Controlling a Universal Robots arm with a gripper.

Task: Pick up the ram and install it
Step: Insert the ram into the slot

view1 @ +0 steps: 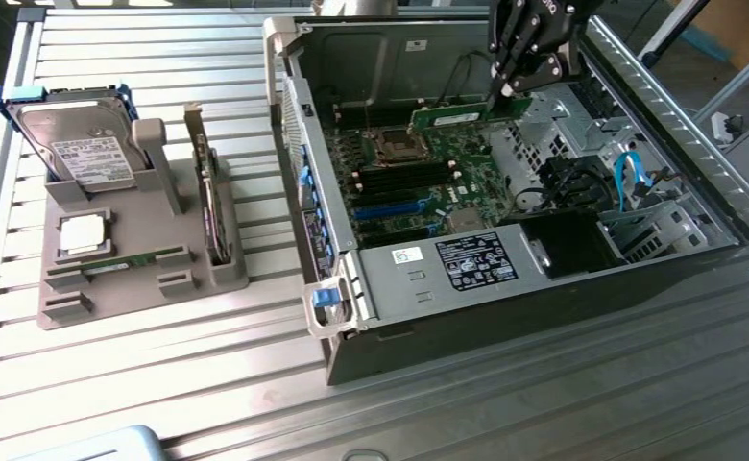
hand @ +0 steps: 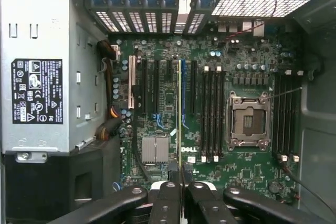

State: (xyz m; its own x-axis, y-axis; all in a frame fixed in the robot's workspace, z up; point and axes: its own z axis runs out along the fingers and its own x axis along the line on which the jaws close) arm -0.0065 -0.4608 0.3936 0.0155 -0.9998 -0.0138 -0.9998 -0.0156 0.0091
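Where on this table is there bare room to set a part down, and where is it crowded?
Free: the slatted table on the camera's side of the gray fixture and the computer case, plus the narrow strip between them. Crowded: inside the case, where the gripper holds the ram.

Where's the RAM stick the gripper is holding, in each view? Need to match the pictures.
Exterior view: the ram hangs level from the gripper above the motherboard, deep in the open case, just beyond the CPU socket.
Wrist view: the ram is seen edge-on, a thin strip running out from the gripper across the expansion slots.
Shared landmark: the CPU socket.
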